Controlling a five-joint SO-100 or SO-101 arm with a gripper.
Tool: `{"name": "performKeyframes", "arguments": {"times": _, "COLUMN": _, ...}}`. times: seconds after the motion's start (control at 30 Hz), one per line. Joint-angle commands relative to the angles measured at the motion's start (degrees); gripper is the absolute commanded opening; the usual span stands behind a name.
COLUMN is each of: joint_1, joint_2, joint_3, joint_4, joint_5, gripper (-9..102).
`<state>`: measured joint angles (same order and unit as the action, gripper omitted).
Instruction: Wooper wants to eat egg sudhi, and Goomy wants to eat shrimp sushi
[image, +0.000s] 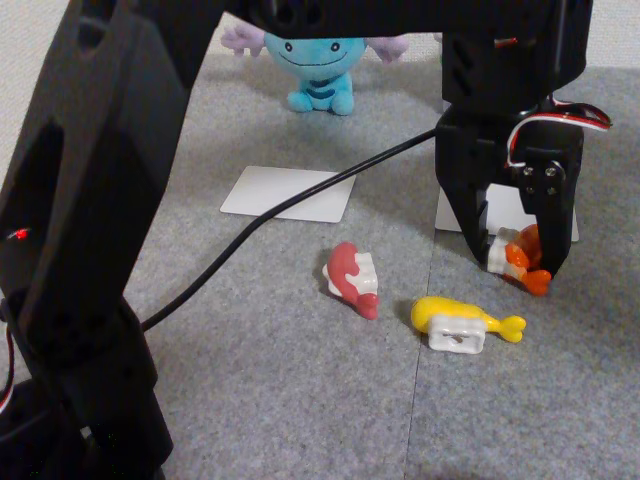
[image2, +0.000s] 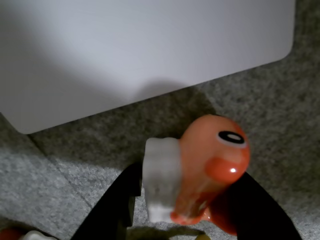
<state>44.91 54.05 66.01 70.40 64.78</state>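
Observation:
My gripper (image: 515, 268) stands at the right of the fixed view, shut on the orange shrimp sushi (image: 522, 258) just above the grey mat. In the wrist view the black fingers (image2: 112, 205) press both sides of the shrimp sushi (image2: 215, 160), rice block to the left. The yellow egg sushi (image: 465, 325) lies on the mat in front of the gripper, tail pointing right. Wooper (image: 320, 65), blue and smiling, sits at the far edge. Goomy is out of view.
A dark red sushi piece (image: 352, 278) lies left of the yellow one. One white card (image: 288, 193) lies in front of Wooper, another white card (image2: 140, 55) just beyond the gripper. A black cable (image: 250, 235) crosses the mat. The arm's base (image: 80, 300) fills the left.

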Motion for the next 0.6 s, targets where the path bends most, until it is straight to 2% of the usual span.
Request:
{"name": "performKeyframes", "arguments": {"times": 0.0, "joint_1": -16.17, "joint_2": 69.52, "joint_3": 28.04, "joint_4": 26.89, "joint_5": 14.15, "gripper": 84}}
{"name": "performKeyframes", "arguments": {"times": 0.57, "joint_1": -16.17, "joint_2": 69.79, "joint_3": 27.95, "joint_4": 26.81, "joint_5": 14.06, "gripper": 84}}
